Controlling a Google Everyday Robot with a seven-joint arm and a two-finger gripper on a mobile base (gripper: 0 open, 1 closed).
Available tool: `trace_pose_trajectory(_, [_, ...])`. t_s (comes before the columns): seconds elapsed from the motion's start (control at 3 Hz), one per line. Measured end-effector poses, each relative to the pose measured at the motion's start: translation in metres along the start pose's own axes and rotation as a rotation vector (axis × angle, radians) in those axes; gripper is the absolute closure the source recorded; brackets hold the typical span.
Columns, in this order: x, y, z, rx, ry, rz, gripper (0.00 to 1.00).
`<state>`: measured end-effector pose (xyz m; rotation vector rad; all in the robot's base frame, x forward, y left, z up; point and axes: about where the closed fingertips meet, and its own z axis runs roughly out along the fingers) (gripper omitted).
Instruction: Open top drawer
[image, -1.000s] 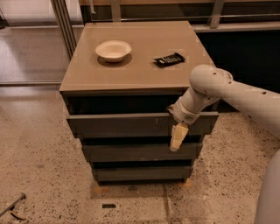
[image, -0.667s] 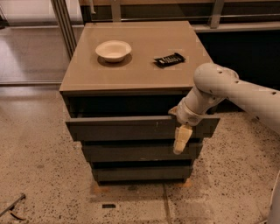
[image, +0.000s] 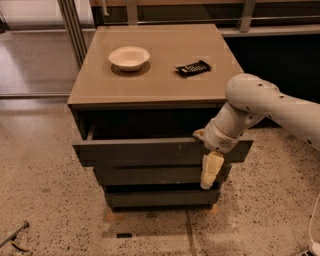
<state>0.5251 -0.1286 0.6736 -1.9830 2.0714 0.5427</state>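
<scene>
1. Three flat, dark grey, handle-less drawer fronts stack beneath the smooth tan top of a boxy bench (image: 160, 87). The top drawer (image: 145, 151) looks the widest. It stands forward of the bench body with a dark gap behind its front, and bears small pale scratches near the middle.
2. Both lower drawer fronts (image: 150, 175) sit further back, matte and unmarked.
3. One cream, blocky pincer (image: 210, 170) hangs against the right end of the top drawer's front, below a rounded, glossy white arm (image: 260, 102). The pincer is wide open.
4. Two things rest on the bench: a shallow round cream bowl (image: 129, 57) at rear left, and a flat black rectangular object (image: 192, 68) well apart to its right, its kind indiscernible.
5. Speckled floor (image: 45, 200) surrounds the bench. The drawer's interior is lost in shadow, and the right edge cuts off the arm.
</scene>
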Motion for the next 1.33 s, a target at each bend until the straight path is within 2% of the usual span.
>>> trace_pose_trajectory(0.33, [0.003,0.017,0.002,-0.046,-0.009,0.025,0.00])
trace_pose_trajectory(0.67, [0.007,0.048,-0.004,-0.117,-0.008,0.061,0.00])
trace_pose_trajectory(1.0, [-0.001,0.078,-0.035,-0.178,0.043,0.067,0.00])
trace_pose_trajectory(1.33, [-0.001,0.078,-0.035,-0.178,0.043,0.067,0.00])
